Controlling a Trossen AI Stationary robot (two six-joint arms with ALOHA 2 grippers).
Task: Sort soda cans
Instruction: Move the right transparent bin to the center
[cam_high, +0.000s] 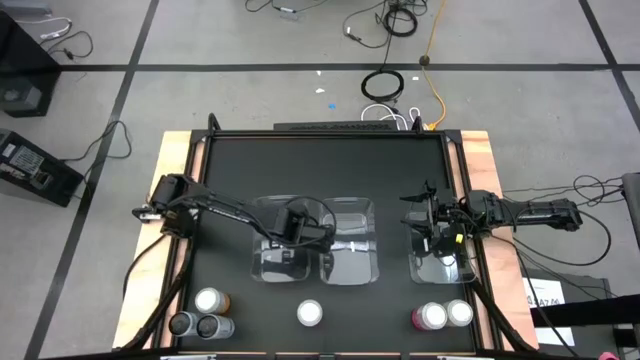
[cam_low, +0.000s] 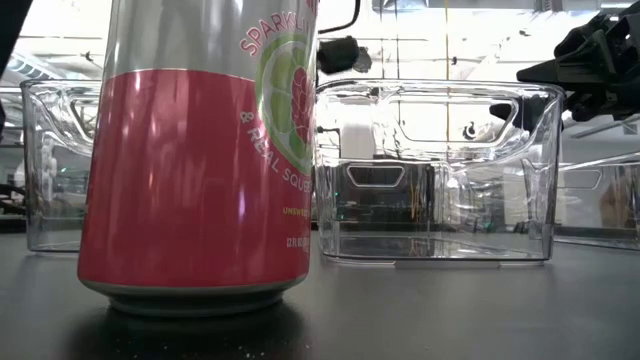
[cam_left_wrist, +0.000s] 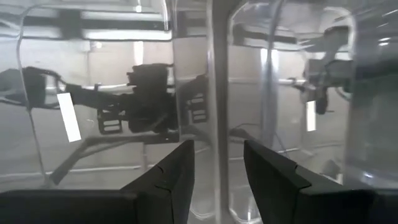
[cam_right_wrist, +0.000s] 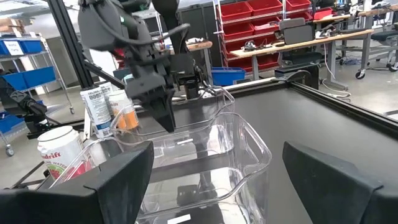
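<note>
Left gripper (cam_high: 283, 247) above the two left bins (cam_high: 262, 268), fingers apart, empty. Right gripper (cam_high: 432, 232) spread wide over right bin (cam_high: 424, 268).

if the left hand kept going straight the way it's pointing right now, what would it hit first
Most likely the clear wall of a plastic bin. The left hand sits above the bins, its fingers slightly apart, with the transparent wall between two bins right ahead. How far off the wall is can't be judged.
</note>
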